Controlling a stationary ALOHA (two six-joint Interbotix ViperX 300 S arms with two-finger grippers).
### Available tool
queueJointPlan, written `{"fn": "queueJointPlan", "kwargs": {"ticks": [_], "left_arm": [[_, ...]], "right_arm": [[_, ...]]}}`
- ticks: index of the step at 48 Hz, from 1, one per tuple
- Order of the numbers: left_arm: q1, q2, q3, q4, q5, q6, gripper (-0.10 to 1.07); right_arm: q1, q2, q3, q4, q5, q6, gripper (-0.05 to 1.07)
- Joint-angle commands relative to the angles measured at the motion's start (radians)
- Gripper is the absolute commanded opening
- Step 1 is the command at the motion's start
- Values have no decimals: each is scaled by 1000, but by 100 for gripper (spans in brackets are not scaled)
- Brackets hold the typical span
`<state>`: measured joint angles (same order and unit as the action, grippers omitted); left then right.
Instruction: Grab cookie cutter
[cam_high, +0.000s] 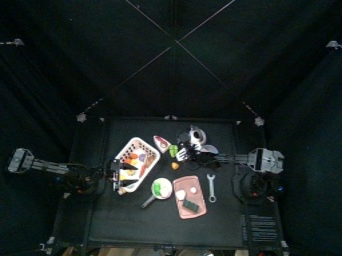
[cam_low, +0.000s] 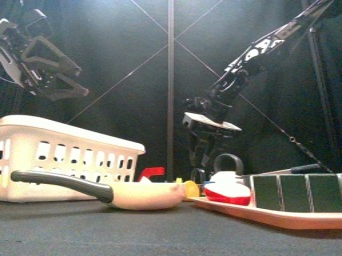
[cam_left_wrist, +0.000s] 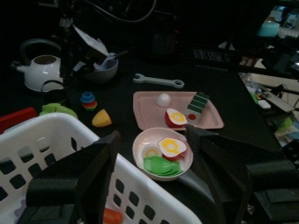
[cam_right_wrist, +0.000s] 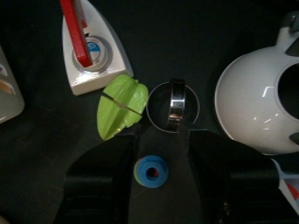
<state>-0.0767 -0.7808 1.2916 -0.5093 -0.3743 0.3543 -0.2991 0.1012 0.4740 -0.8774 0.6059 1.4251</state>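
— Where was the cookie cutter (cam_right_wrist: 176, 101)?

— It lay on the counter (cam_right_wrist: 35, 131) near the back. It was a small metal ring seen as a full circle, between a green leaf-shaped piece (cam_right_wrist: 121, 106) and the white kettle (cam_right_wrist: 261, 96). It sat just beside the leaf. I could not tell whether the two touched.

— And the right tool (cam_right_wrist: 152, 144)?

— It hung over that same spot with its jaws spread apart and nothing held between them. The cutter lay just beyond the jaw tips, untouched. A blue round piece with an orange centre (cam_right_wrist: 149, 171) showed on the counter in the gap between the jaws. A white iron with a red handle (cam_right_wrist: 93, 49) lay past the leaf.

— What about the left tool (cam_left_wrist: 158, 188)?

— It was wide open too, and empty. It hovered above the rim of the white basket (cam_left_wrist: 47, 153) on the counter's left side, well away from the cutter.

— What else was there?

— In front of the basket stood a frying pan with a fried egg (cam_left_wrist: 162, 150). Beyond it were a pink tray (cam_left_wrist: 149, 105) and a wrench (cam_left_wrist: 158, 80).
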Motion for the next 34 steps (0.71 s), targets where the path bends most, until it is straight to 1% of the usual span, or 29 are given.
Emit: {"fn": "queueJointPlan", "kwargs": {"ticks": [1, 10, 16, 24, 34], "left_arm": [[2, 0, -12, 2, -3, 0, 95], [6, 2, -11, 2, -3, 0, 95], [6, 2, -11, 2, -3, 0, 95], [6, 0, -9, 2, -3, 0, 95], [6, 0, -8, 2, -3, 2, 95]], "right_arm": [[-6, -17, -12, -35, 11, 32, 85], [-15, 5, -3, -58, 8, 72, 85], [-34, 32, -5, -58, -6, 72, 85], [-60, 63, -6, -57, -55, 72, 84], [-71, 75, -5, -51, -77, 72, 84]]}}
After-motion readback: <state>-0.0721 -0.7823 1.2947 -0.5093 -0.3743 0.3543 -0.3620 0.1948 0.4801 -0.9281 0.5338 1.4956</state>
